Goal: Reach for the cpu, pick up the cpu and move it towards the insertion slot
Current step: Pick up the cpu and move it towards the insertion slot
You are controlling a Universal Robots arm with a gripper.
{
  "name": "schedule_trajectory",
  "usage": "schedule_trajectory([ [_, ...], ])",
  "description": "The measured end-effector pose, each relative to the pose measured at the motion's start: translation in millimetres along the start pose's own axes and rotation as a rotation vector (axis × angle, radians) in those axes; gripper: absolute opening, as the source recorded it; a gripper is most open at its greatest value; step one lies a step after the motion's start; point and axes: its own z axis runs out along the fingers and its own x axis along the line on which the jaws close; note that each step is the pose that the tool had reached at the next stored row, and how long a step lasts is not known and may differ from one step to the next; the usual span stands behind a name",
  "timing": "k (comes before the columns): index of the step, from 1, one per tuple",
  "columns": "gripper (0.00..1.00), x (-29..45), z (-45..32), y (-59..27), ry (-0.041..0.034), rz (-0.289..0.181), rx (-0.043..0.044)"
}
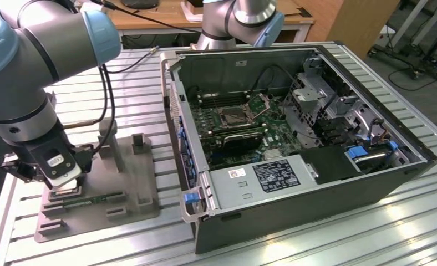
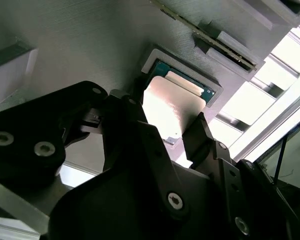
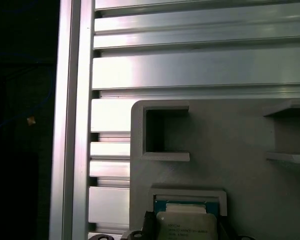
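Note:
The cpu [image 2: 166,112] lies flat in a square nest of the grey fixture [image 1: 126,177], its pale metal top up; it also shows in the first wrist view [image 3: 185,226]. My gripper [image 1: 65,189] is down on that nest at the exterior view's left. In the second wrist view my gripper [image 2: 167,107] is closed, with one dark finger [image 2: 125,112] on each side of the chip, against its edges. The insertion slot [image 1: 235,116] is the metal-framed socket on the board inside the open computer case [image 1: 351,183], well off to the exterior view's right.
A green memory strip [image 1: 92,200] lies in the fixture beside the nest. Upright grey posts [image 1: 139,143] stand on the fixture. The ribbed metal table [image 1: 351,244] carries everything. A second arm's base [image 1: 240,22] stands behind the case.

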Motion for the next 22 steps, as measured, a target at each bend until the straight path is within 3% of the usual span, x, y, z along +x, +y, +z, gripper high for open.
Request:
schedule_trajectory([
  [22, 0.55, 0.2, -5.2, 0.2, -0.0002, 0.0, -0.0001],
])
